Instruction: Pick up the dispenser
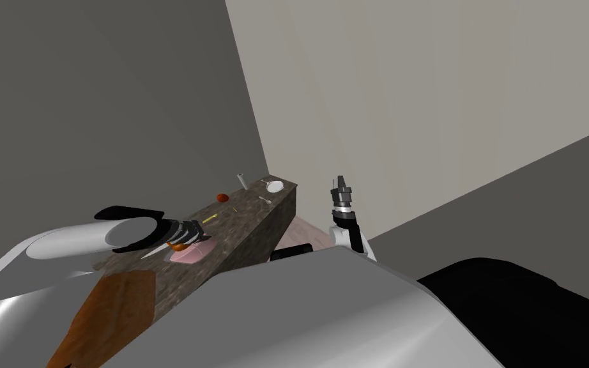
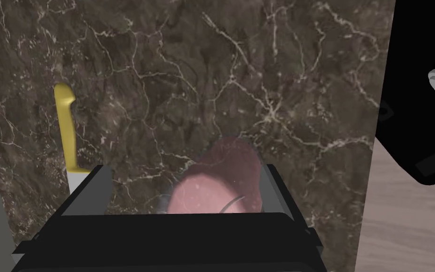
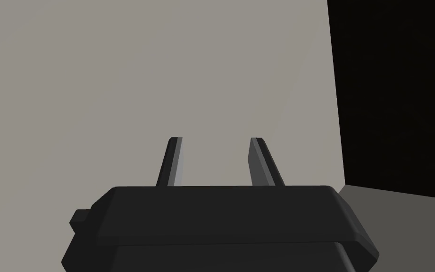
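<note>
The dispenser point(image 1: 189, 255) is a pale pink, see-through thing lying on the dark marble counter point(image 1: 248, 214). My left gripper point(image 1: 192, 234) hangs right over it. In the left wrist view the dispenser point(image 2: 221, 177) sits between the open fingers of the left gripper point(image 2: 187, 167), close against one finger point(image 2: 273, 189), with a gap to the other. Something small and orange point(image 1: 175, 245) shows just under the left hand. My right gripper point(image 1: 340, 181) is raised beside the counter's end, facing a wall; the right gripper point(image 3: 216, 139) is open with nothing between its fingers.
A yellow-handled knife point(image 2: 65, 127) lies on the marble beside the left hand. Farther along stand a red round thing point(image 1: 223, 197), a grey cylinder point(image 1: 241, 181), a spoon point(image 1: 264, 199) and a white bowl point(image 1: 275, 186). A brown wooden surface point(image 1: 114, 306) adjoins the counter's near end.
</note>
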You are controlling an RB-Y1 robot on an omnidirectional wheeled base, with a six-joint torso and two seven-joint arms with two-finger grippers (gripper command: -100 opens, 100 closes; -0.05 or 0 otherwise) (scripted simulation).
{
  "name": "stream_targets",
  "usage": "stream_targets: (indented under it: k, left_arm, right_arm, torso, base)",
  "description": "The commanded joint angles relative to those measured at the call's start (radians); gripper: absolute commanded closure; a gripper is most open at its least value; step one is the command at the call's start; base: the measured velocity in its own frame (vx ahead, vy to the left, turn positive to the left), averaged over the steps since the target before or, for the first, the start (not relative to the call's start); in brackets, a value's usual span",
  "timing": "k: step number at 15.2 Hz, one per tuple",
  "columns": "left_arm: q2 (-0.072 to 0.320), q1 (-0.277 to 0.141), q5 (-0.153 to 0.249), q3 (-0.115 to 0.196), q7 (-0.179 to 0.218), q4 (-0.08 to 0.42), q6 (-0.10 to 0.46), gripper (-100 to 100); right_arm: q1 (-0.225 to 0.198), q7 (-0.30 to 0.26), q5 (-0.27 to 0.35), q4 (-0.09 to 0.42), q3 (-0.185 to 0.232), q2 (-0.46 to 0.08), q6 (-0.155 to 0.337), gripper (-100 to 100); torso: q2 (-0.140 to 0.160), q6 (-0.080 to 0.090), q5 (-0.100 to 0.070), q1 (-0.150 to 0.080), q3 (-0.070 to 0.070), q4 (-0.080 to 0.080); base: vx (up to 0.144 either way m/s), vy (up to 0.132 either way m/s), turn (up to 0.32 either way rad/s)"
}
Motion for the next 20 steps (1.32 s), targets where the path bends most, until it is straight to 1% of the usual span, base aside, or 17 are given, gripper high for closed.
stream_targets:
  k: [1, 2, 3, 4, 6, 7, 8, 9, 10, 13, 14, 15, 16, 20]
  left_arm:
    - [0.016, -0.004, 0.02, 0.01, 0.012, 0.008, 0.05, -100]
    - [0.016, -0.004, 0.02, 0.01, 0.012, 0.008, 0.061, -100]
    - [0.025, -0.009, 0.031, 0.015, 0.02, 0.014, 0.088, -100]
    - [0.025, -0.009, 0.031, 0.015, 0.02, 0.014, 0.092, -100]
    - [0.04, -0.015, 0.045, 0.02, 0.03, 0.022, 0.137, -100]
    - [0.04, -0.015, 0.045, 0.02, 0.03, 0.022, 0.137, -100]
    - [0.046, -0.018, 0.051, 0.022, 0.034, 0.026, 0.158, -100]
    - [0.041, -0.016, 0.046, 0.02, 0.03, 0.023, 0.138, -100]
    - [0.032, -0.016, 0.029, 0.007, 0.014, 0.051, 0.115, -100]
    - [0.02, -0.015, 0.006, -0.009, -0.007, 0.086, 0.079, -100]
    - [0.017, -0.015, 0.001, -0.013, -0.011, 0.093, 0.072, -100]
    - [0.023, -0.017, 0.01, -0.007, -0.002, 0.081, 0.088, -100]
    - [0.022, -0.017, 0.008, -0.009, -0.004, 0.084, 0.083, 100]
    - [0.022, -0.017, 0.008, -0.009, -0.005, 0.084, 0.084, 100]
  right_arm:
    - [0.0, 0.0, 0.0, 0.0, 0.0, 0.0, 0.0, 0]
    - [0.0, 0.0, 0.0, 0.0, 0.0, 0.0, 0.0, 0]
    - [0.0, 0.0, 0.0, 0.0, 0.0, 0.0, 0.0, 0]
    - [0.0, 0.0, 0.0, 0.0, 0.0, 0.0, 0.0, 0]
    - [0.0, 0.0, 0.0, 0.0, 0.0, 0.0, 0.0, 0]
    - [0.0, 0.0, 0.0, 0.0, 0.0, 0.0, 0.0, 0]
    - [0.0, 0.0, 0.0, 0.0, 0.0, 0.0, 0.0, 0]
    - [0.0, 0.0, 0.0, 0.0, 0.0, 0.0, 0.0, 0]
    - [0.0, 0.0, 0.0, 0.0, 0.0, 0.0, 0.0, 0]
    - [0.0, 0.0, 0.0, 0.0, 0.0, 0.0, 0.0, 0]
    - [0.0, 0.0, 0.0, 0.0, 0.0, 0.0, 0.0, 0]
    - [0.0, 0.0, 0.0, 0.0, 0.0, 0.0, 0.0, 0]
    - [0.0, 0.0, 0.0, 0.0, 0.0, 0.0, 0.0, 0]
    - [0.0, 0.0, 0.0, 0.0, 0.0, 0.0, 0.0, 0]
  torso:
    - [0.0, 0.0, 0.0, 0.0, 0.0, 0.0]
    - [0.0, 0.0, 0.0, 0.0, 0.0, 0.0]
    - [0.0, 0.0, 0.0, 0.0, 0.0, 0.0]
    - [0.0, 0.0, 0.0, 0.0, 0.0, 0.0]
    - [0.0, 0.0, 0.0, 0.0, 0.0, 0.0]
    - [0.0, 0.0, 0.0, 0.0, 0.0, 0.0]
    - [0.0, 0.0, 0.0, 0.0, 0.0, 0.0]
    - [0.0, 0.0, 0.0, 0.0, 0.0, 0.0]
    - [0.0, 0.0, 0.0, 0.0, 0.0, 0.0]
    - [0.001, 0.0, 0.0, -0.001, 0.001, 0.0]
    - [0.001, 0.0, 0.0, -0.002, 0.001, 0.0]
    - [0.001, 0.0, 0.0, -0.002, 0.001, 0.0]
    - [0.001, 0.0, 0.0, -0.002, 0.001, 0.0]
    - [0.001, -0.001, 0.0, -0.001, 0.0, 0.0]
  base:
    - [0.006, 0.013, -0.041]
    - [0.006, 0.013, -0.033]
    - [0.005, 0.013, -0.037]
    - [0.005, 0.012, -0.029]
    - [0.009, 0.012, -0.029]
    - [0.01, 0.012, -0.022]
    - [0.008, 0.011, -0.016]
    - [0.005, 0.007, -0.007]
    - [-0.001, -0.003, -0.023]
    - [-0.007, -0.013, -0.026]
    - [-0.009, -0.015, -0.018]
    - [-0.005, -0.008, -0.005]
    - [0.0, 0.0, 0.0]
    - [0.0, 0.0, 0.0]
